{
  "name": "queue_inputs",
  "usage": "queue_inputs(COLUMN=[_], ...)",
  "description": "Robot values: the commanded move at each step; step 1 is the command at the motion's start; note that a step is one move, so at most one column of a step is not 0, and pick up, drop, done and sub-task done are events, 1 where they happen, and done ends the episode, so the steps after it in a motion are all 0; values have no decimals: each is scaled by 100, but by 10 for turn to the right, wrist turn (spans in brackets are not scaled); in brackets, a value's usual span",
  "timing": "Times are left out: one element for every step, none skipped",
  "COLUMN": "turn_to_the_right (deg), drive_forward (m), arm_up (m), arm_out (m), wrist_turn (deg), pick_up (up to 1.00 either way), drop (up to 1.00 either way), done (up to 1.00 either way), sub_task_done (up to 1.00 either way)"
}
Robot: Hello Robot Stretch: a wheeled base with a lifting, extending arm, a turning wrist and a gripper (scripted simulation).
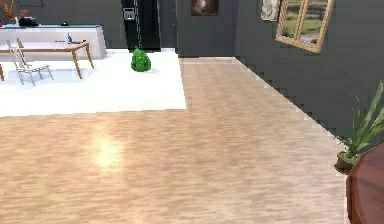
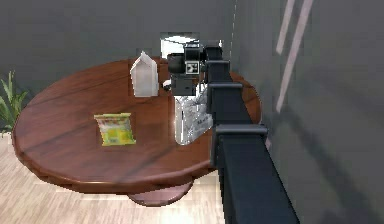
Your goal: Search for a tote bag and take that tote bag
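Observation:
A round dark-brown table [image 2: 70,150] stands in the arm side view. On it, right beside the arm's dark bar [image 2: 240,150], lies a crumpled grey-white bag-like thing [image 2: 192,120]; I cannot tell if it is the tote bag. The arm reaches out over the tabletop, and the gripper [image 2: 176,72] sits at its far end near the table's back edge. Things on the table lie at and behind the gripper, so I cannot tell whether it holds anything.
A white carton [image 2: 144,74] and a yellow-green packet [image 2: 115,129] lie on the table; a grey wall stands close at the right. Ahead: open wood floor, a white rug [image 1: 110,90] with a green thing [image 1: 141,61], a white table [image 1: 55,48], and a potted plant [image 1: 365,125].

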Motion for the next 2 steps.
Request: queue_inputs(turn_to_the_right=[0,0], drive_forward=[0,0], arm_up=[0,0], arm_out=[0,0], wrist_turn=[0,0], pick_up=[100,0], drop=[0,0], done=[0,100], sub_task_done=[0,0])
